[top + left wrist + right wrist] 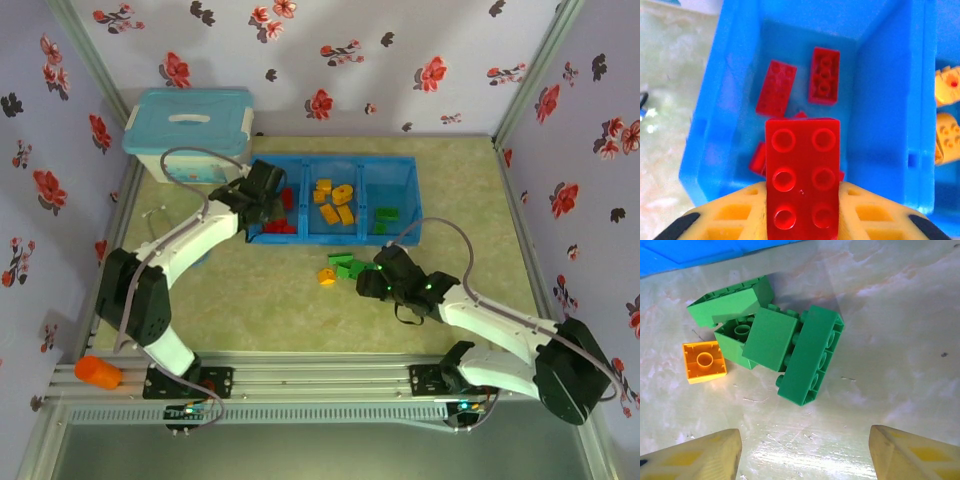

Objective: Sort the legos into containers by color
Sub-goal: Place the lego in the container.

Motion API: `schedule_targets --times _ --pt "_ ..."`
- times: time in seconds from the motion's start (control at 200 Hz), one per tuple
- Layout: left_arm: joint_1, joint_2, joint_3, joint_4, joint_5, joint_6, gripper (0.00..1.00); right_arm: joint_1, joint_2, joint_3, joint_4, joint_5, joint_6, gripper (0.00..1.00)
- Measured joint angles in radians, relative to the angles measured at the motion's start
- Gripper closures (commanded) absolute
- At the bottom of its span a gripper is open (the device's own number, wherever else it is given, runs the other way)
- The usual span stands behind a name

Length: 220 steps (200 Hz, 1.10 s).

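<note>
Pale-blue lidded box set at far-left corner of marbled surface; orange cylinder laid on near rail, left.

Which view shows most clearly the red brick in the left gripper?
The left wrist view: the red brick sits large, studs visible, clamped between fingers. In the top external view it is too small to make out at the left gripper. The right wrist view faces green bricks.

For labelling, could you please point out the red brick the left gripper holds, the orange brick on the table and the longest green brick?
red brick point(802, 175): left wrist view, studded face.
orange brick point(704, 361): right wrist view, centre ring.
longest green brick point(807, 359): right wrist view, smooth side.
</note>
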Motion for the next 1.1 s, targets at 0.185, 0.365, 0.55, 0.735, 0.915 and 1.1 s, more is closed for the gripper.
schedule_targets --times 0.185,0.365,0.55,0.735,0.915,1.1 --pt "0.047 0.132 0.150 -0.034 0.046 0.063 0.67 0.008 -0.039 -0.003 0.000 0.001 0.015 0.32" --pt "0.073 0.241 0.334 -0.100 0.084 0.122 0.34 0.016 -0.048 -0.003 -0.002 0.001 0.021 0.32" --pt "0.069 0.210 0.357 -0.105 0.095 0.144 0.29 0.033 -0.055 -0.003 -0.009 0.012 0.023 0.32" --pt "0.043 0.069 0.192 -0.076 0.103 0.142 0.31 0.043 -0.051 -0.003 -0.009 0.016 0.023 0.32" --pt "0.023 -0.121 -0.011 -0.022 0.106 0.120 0.32 0.075 0.003 0.024 -0.016 0.023 0.019 0.32" --pt "0.003 -0.274 -0.172 0.025 0.106 0.092 0.33 0.114 0.093 0.106 -0.027 0.031 0.006 0.33"
